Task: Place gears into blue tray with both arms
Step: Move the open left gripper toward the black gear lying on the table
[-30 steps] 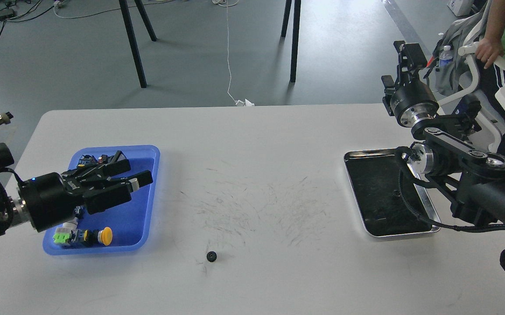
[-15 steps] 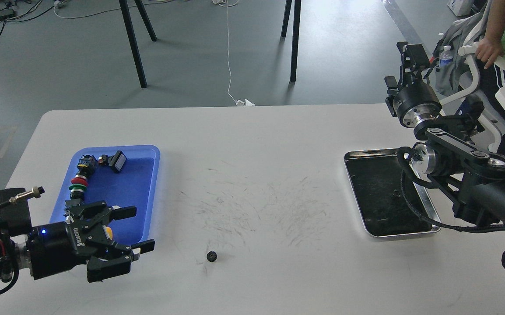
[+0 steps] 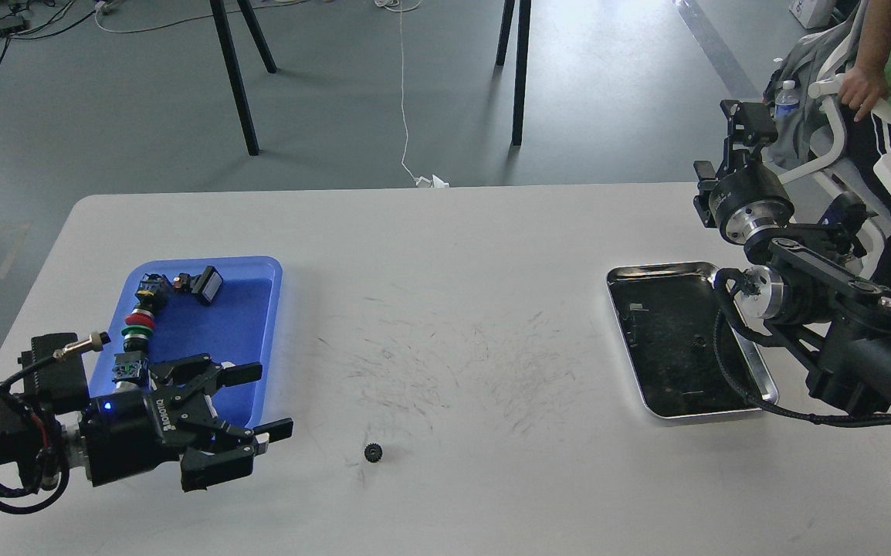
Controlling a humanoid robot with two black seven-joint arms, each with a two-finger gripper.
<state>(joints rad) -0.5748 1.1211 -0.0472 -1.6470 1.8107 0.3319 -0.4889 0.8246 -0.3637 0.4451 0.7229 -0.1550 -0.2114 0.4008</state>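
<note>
Here one gear (image 3: 373,452) lies beside the left end effector (image 3: 252,401), spread wide and empty

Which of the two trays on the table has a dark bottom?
The steel tray on the right, shiny-rimmed; the other, the blue tray on the left, is blue throughout.

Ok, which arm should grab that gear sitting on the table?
Left, probably. The left gripper is open, low and just left of the gear, beside the blue tray. The right gripper is raised at the far right edge, beyond the steel tray.
</note>
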